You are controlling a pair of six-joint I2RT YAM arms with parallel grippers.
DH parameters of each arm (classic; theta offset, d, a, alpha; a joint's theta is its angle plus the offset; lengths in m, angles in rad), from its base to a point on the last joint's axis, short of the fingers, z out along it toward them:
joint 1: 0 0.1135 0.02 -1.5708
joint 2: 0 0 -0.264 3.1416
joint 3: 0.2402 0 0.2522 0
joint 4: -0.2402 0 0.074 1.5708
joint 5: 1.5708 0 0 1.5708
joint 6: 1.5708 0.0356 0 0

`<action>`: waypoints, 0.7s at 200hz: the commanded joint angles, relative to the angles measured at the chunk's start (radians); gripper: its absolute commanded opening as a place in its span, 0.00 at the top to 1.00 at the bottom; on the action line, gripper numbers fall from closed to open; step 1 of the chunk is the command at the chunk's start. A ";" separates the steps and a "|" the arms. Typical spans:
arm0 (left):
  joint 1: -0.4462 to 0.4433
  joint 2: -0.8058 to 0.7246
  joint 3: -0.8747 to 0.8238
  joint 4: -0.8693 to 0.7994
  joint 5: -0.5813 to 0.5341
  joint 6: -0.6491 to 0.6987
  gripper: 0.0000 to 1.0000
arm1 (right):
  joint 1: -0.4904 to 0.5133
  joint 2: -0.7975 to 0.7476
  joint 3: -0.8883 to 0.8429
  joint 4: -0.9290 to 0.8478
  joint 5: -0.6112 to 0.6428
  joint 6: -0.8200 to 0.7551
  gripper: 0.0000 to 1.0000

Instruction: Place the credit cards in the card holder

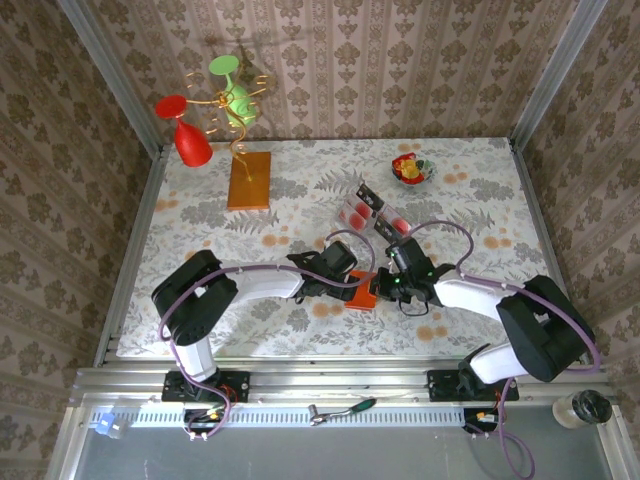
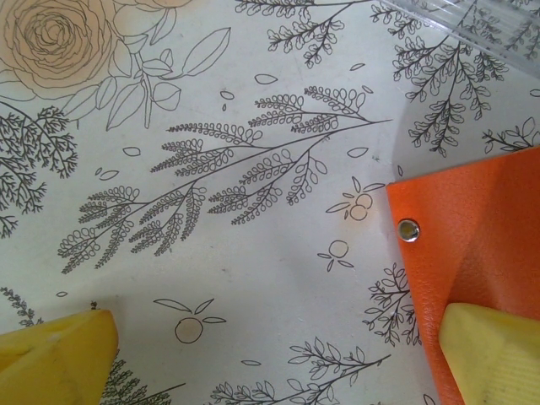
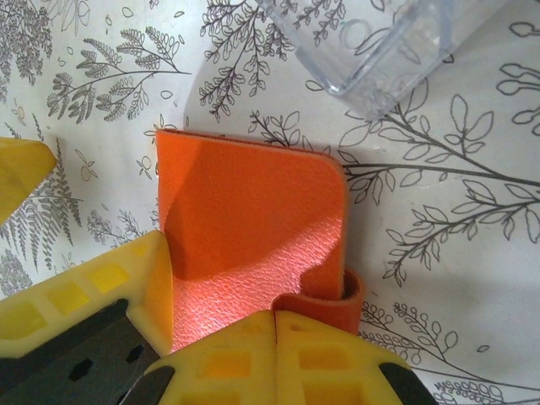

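1. Overhead, your card holder (image 1: pixel 362 297) lies mid-surface between both arms; cards (image 1: pixel 352 212) lie just beyond.
2. Left-wrist view: left jaws released, one finger (image 2: pixel 494 354) over its corner, likely steadying.
3. Right-wrist view: right jaws clenched on its curled edge, probably to open it.

Black-and-white arms (image 1: pixel 195 290), yellow fingers (image 2: pixel 51 354)

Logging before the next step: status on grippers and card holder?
Right gripper shut on card holder edge. Left gripper open, one finger over it. Credit cards in clear tray nearby.
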 commanded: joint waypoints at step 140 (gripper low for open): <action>-0.015 -0.019 -0.011 -0.070 0.008 -0.033 0.00 | -0.039 -0.137 0.115 -0.224 -0.061 -0.102 0.49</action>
